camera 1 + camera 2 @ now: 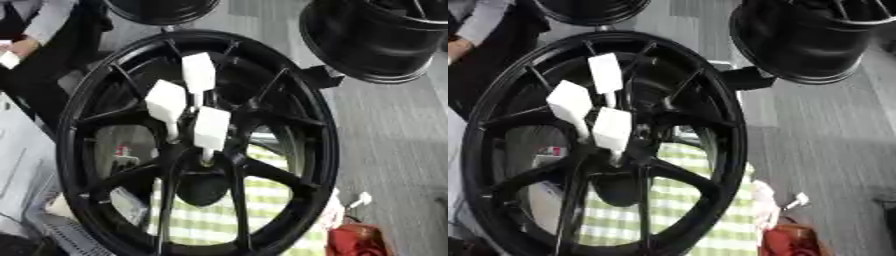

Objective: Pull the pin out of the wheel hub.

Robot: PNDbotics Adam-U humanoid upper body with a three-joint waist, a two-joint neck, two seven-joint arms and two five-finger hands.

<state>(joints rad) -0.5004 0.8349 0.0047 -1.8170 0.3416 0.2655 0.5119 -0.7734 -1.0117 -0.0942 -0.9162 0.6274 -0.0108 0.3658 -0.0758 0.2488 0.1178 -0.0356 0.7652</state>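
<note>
A large black spoked wheel fills the middle of both views, seen face on. Three white pins with chunky cube-shaped heads stick out of its hub: an upper pin, a left pin and a lower pin. Their thin stems run down toward the dark hub centre. Neither of my hands shows in either view.
Two more black wheels stand behind. A green and white checked cloth shows through the spokes. A red object lies at the lower right on the grey floor. A person's sleeve is at the upper left.
</note>
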